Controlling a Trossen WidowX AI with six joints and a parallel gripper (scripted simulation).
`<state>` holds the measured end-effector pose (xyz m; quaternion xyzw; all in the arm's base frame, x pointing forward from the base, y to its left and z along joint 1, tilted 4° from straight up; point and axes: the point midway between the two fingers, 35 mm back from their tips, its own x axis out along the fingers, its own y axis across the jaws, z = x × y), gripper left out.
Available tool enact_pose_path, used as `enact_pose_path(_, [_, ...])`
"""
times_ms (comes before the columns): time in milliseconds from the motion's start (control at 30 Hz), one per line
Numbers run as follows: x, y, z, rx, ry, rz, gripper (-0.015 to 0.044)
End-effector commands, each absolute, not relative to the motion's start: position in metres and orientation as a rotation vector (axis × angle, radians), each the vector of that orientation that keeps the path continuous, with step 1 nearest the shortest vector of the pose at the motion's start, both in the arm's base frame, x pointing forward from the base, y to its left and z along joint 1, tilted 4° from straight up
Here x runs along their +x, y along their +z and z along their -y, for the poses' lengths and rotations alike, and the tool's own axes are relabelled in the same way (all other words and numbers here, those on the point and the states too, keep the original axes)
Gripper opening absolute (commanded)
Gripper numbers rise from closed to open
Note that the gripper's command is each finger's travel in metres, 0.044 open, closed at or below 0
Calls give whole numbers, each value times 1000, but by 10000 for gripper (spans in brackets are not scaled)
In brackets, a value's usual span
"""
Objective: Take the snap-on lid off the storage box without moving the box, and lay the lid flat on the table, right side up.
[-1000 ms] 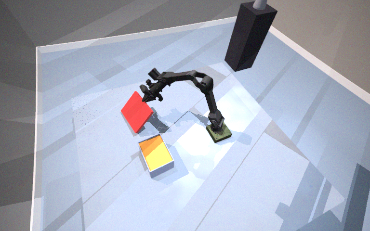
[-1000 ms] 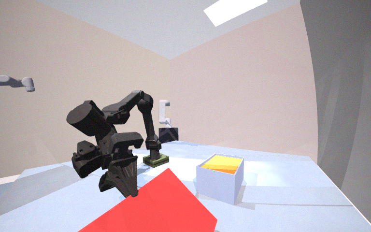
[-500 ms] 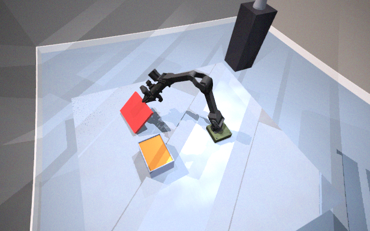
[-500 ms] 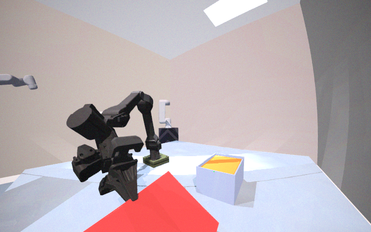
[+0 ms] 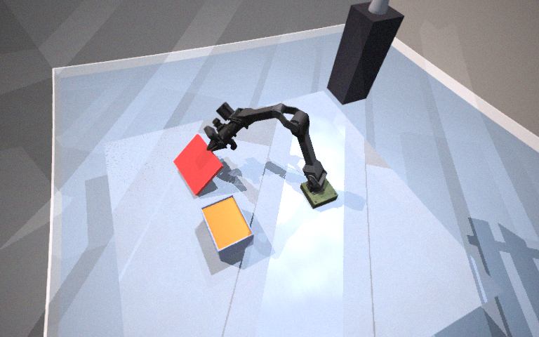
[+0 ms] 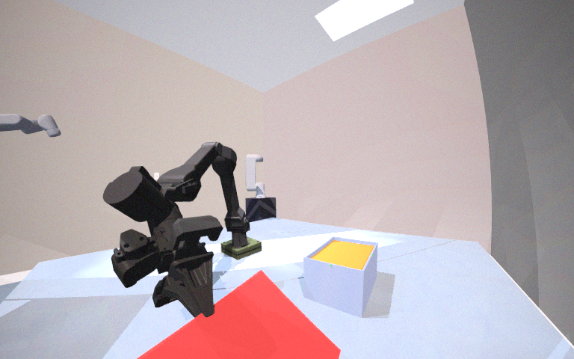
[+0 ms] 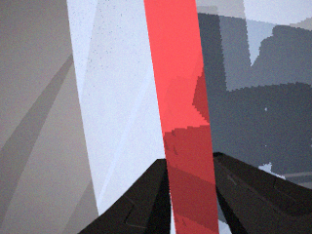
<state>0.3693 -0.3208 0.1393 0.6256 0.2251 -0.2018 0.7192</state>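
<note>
- The red lid [image 5: 197, 164] [image 6: 250, 325] [image 7: 181, 93] is off the storage box and held at a slant above the counter [image 5: 309, 274] [image 6: 440, 296] [image 7: 114, 78]; whether its lowest corner touches the surface cannot be told.
- The pincer [image 5: 210, 149] [image 6: 205, 315] [image 7: 189, 166] is closed on the lid at one edge, with a dark finger on either side of the red strip in the wrist view.
- The storage box [image 5: 236, 247] [image 6: 334, 283] stands upright and open-topped near the lid and apart from it, its orange inside showing within pale walls.
- A tiny green mark [image 6: 330, 265] sits just under the box's rim in the exterior view, too small to make out as writing.
- In the top view, the lid is between the box and the counter's upper-left corner, and a stretch of pale surface separates it from the left edge.
- The box is farther from that corner, with room between its walls and the left edge.
- The black arm [image 5: 260, 114] [image 6: 228, 182] arches from its green base plate [image 5: 330, 196] [image 6: 254, 247], which is to the right of the box in the top view, well in from the edges.
- A dark pedestal [image 5: 357, 51] [image 6: 260, 208] rises by the upper-right corner in the top view, bearing a pale arm [image 6: 251, 173], well apart from lid and box.
- Another pale arm [image 6: 14, 123] reaches in at the left of the exterior view.
</note>
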Motion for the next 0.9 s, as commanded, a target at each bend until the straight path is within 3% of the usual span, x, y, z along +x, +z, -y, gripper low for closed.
enact_pose_path(0, [367,121,319,1408,-466,-523,0])
enact_pose_path(867, [368,100,321,1408,-466,-524,0])
